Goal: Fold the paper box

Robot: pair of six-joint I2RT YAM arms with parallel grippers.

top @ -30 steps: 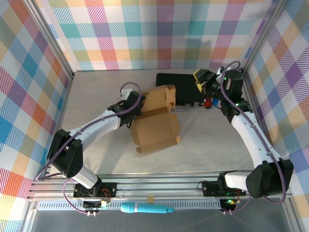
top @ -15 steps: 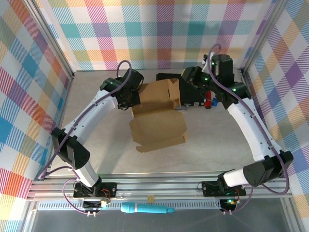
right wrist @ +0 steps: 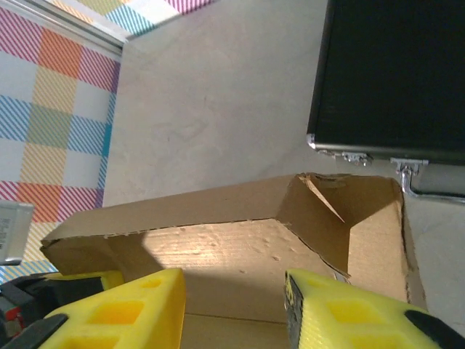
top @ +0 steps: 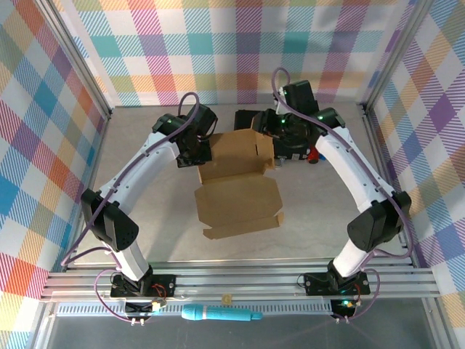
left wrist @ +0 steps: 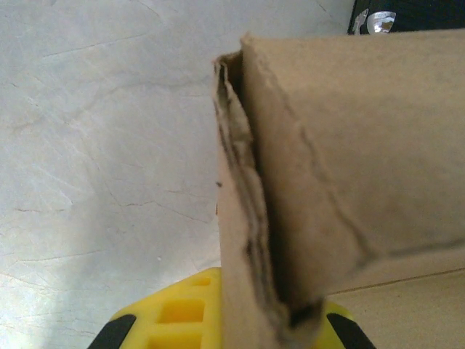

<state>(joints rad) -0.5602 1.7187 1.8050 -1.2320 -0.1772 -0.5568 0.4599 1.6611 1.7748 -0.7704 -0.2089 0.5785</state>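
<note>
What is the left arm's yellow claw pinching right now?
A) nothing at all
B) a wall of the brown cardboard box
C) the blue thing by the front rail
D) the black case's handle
B: in the left wrist view, the left gripper is shut on an upright cardboard wall of the paper box.

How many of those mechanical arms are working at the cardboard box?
2. The left arm reaches from the near left to the box's far left edge. The right arm curves in from the near right to its far right side.
</note>
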